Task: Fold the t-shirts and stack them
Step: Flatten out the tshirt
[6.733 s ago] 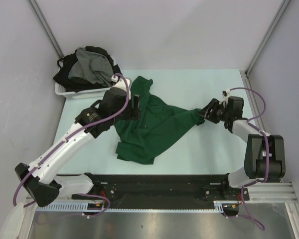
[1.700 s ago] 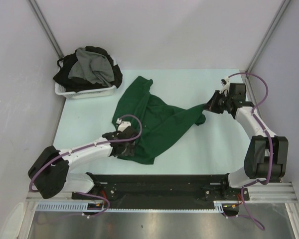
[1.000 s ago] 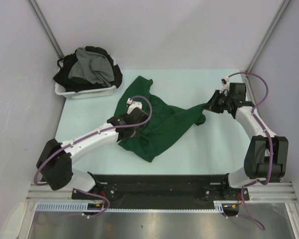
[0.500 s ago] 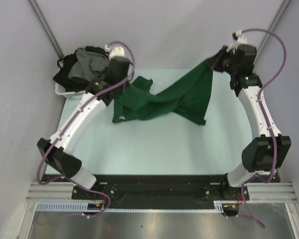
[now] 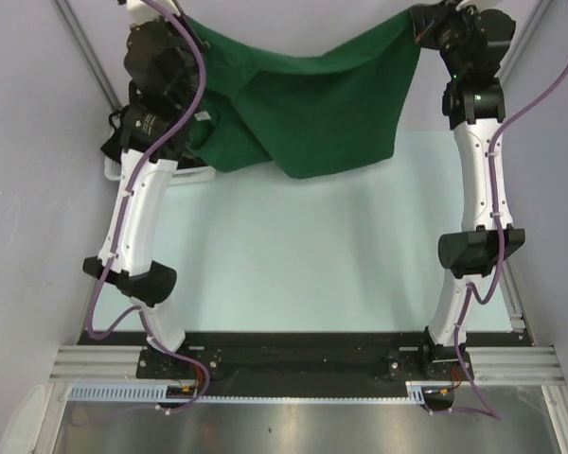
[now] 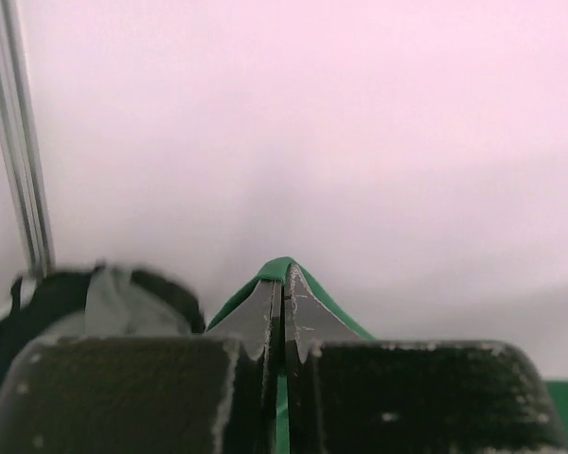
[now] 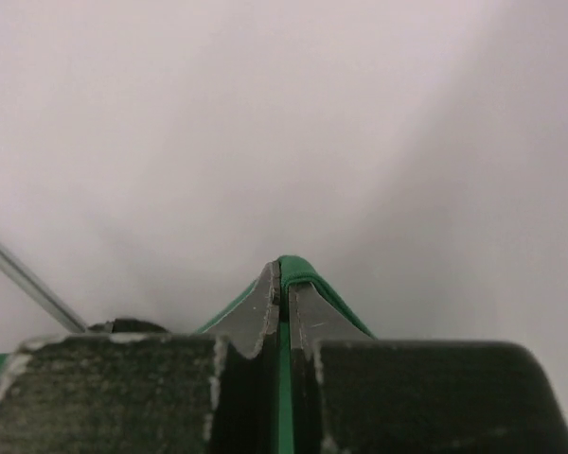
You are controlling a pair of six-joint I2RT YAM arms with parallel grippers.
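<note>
**Dark green t-shirt raised off the tabletop, pinched at two points**

1. Tabletop [image 5: 293, 265]. Pale green surface, lying below the hanging shirt.

2. Dark green t-shirt [image 5: 312, 104]. Half a second ago it still trailed across the tabletop between the arms. We now record it fully in the air, slung as a sagging sheet from upper left to upper right. It is bunched and doubled toward the left, and looser on the right. We judge the lift is meant to shake the cloth open so it can be laid flat. No fold has been made yet.

3. Arms. Both stand nearly upright, risen from the low reach of a second ago.

4. White basket [image 5: 197, 171]. It sits at the far left corner, mostly hidden behind the left arm. It holds the other t-shirts [image 6: 104, 293], black and grey, with none yet stacked.

5. Left gripper [image 6: 284, 288]. Clenched on a ridge of green cloth that peaks just above the fingertips.

6. Right gripper [image 7: 282, 279]. Likewise clamped on a green ridge. The shirt hangs below and between the two grippers.
</note>
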